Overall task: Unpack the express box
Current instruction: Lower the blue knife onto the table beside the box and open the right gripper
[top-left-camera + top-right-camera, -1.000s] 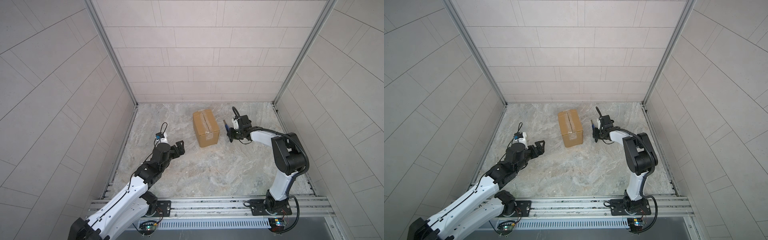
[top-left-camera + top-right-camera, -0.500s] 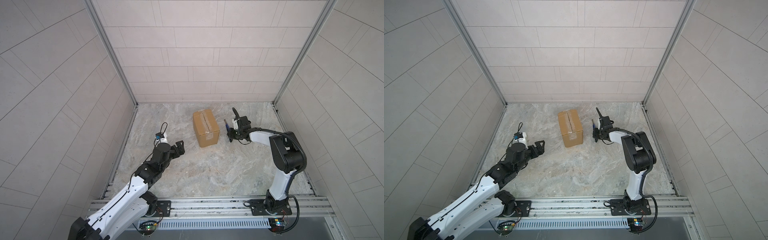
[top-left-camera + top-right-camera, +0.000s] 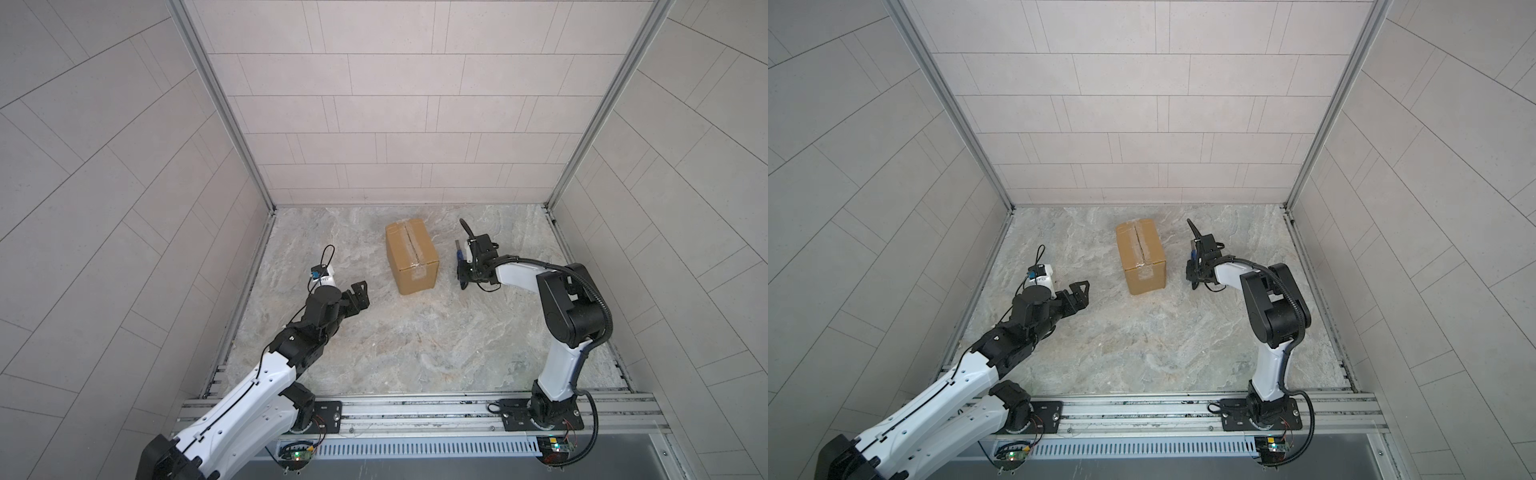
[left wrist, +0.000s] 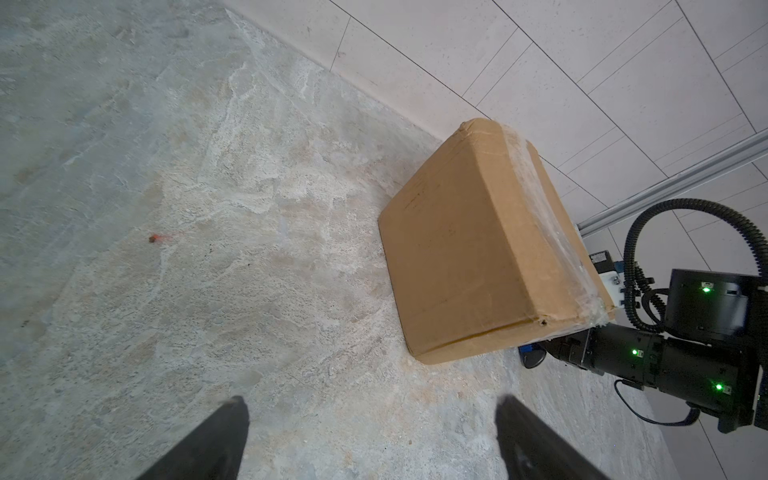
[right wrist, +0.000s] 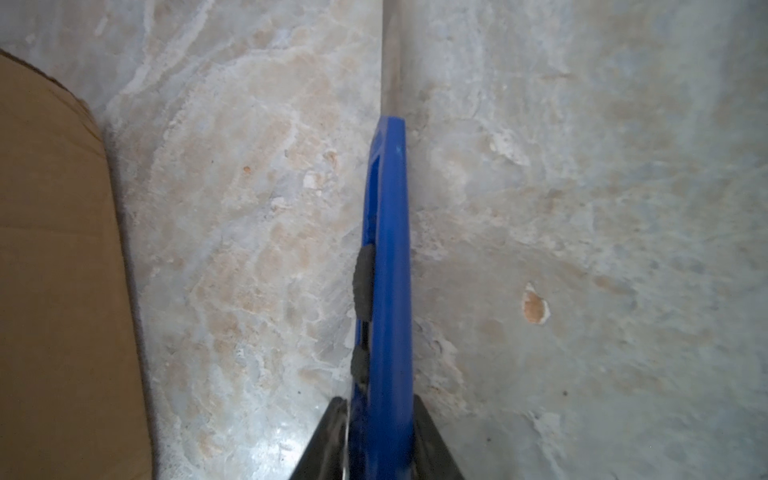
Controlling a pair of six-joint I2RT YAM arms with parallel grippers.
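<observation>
The express box (image 3: 411,257) (image 3: 1142,257) is a brown carton standing on the stone floor, its flaps closed under clear tape. My left gripper (image 3: 361,293) (image 4: 370,401) hangs open and empty, a short way to the box's front left, and points at its side (image 4: 478,249). My right gripper (image 3: 463,278) (image 5: 380,399) is low beside the box's right side. Its fingers hold the handle of a blue utility knife (image 5: 386,249), which points along the floor past the box's edge (image 5: 54,270). The knife's blade tip is blurred.
Tiled walls close in the floor on three sides, with metal corner posts (image 3: 224,108). A metal rail (image 3: 415,409) carrying both arm bases runs along the front edge. Bare stone floor (image 3: 415,332) lies between the arms.
The right arm's elbow has swung slightly while its gripper stays beside the box with the knife. The left arm and the box have not moved.
</observation>
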